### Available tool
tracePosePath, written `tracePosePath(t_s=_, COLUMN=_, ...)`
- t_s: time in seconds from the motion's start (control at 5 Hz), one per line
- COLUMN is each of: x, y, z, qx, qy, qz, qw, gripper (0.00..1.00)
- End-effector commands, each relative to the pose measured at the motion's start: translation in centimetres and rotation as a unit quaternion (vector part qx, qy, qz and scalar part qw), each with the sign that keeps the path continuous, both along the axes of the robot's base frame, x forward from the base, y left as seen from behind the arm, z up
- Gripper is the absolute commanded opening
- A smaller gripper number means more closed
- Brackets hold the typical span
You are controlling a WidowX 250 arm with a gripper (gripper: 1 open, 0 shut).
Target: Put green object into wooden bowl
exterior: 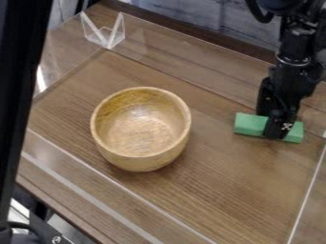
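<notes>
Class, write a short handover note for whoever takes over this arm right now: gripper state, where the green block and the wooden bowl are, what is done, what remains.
Gripper: closed, pointing down over the green block, jaws low around it; block gripped.
Green block: held in the jaws, right of the wooden bowl and apart from it.
Wooden bowl: upright, empty, left of centre.
Done: gripper brought to the block and closed on it.
Left: lift the block, carry it left over the bowl, release inside.

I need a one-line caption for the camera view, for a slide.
Closed claw pointing down, gripping the green object just over the wooden table, with the empty wooden bowl to its left.
</notes>
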State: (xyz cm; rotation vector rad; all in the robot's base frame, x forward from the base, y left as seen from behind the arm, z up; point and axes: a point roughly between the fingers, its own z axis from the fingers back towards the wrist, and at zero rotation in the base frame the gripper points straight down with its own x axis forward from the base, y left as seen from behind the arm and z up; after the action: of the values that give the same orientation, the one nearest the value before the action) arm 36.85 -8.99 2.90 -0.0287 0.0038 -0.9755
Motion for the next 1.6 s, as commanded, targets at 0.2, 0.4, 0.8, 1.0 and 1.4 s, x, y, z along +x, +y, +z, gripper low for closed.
tracePosePath(t_s=0.2, x=0.4, y=1.5, z=2.7, qx=-0.005, qy=-0.044, qz=-0.003, qw=0.999, gripper=0.0)
tracePosePath(t_s=0.4, x=0.1, y=1.9, z=4.1, qx=-0.001, qy=-0.054, qz=0.005, qw=0.9986, gripper=0.0)
tracePosePath(t_s=0.8, x=-1.3, y=4.3, z=9.2, qx=0.019, qy=-0.091, qz=0.097, qw=0.991, gripper=0.0)
tracePosePath(t_s=1.0, x=-2.4, y=6.5, z=9.9, qx=0.026, qy=-0.097, qz=0.172, qw=0.9799, gripper=0.0)
tracePosePath(t_s=1.4, x=-3.9, y=9.3, z=11.8, qx=0.032, qy=-0.101, qz=0.256, qw=0.9609, gripper=0.0)
